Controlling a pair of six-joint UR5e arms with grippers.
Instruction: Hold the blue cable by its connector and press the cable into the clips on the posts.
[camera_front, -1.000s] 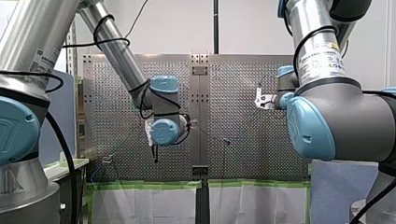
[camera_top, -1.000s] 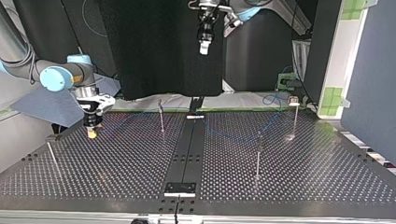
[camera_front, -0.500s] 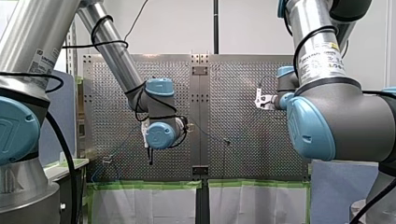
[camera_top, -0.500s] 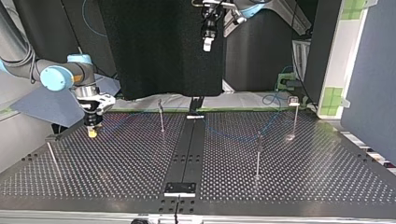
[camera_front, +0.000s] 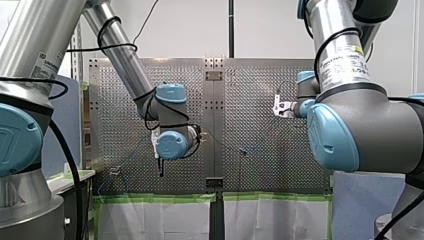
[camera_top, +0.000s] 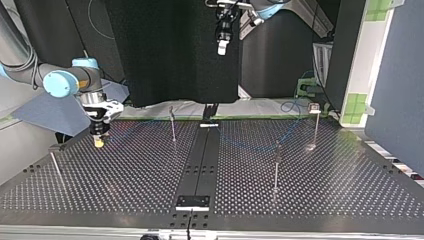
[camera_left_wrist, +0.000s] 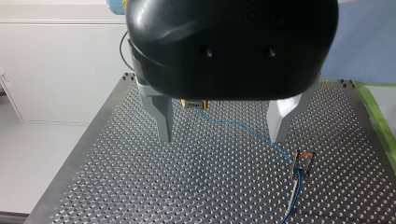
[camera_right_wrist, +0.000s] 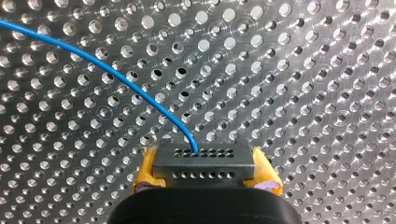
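My right gripper (camera_right_wrist: 205, 173) clamps the connector (camera_right_wrist: 204, 158), left gripper (camera_left_wrist: 223, 135) gapes — I'd draw the cable (camera_right_wrist: 107, 73) taut, squarely over the clip (camera_left_wrist: 302, 155).

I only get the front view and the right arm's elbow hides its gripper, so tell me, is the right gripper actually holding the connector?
Observer: Yes. The right wrist view shows the right gripper with its yellow pads shut on the dark connector.
Operator: Okay, and is the left gripper holding anything?
Observer: No. In the left wrist view the left gripper is open, with nothing between its metal fingers.
Operator: Where does the cable run from the connector?
Observer: In the left wrist view the blue cable runs from the connector to a clip and goes on past it.
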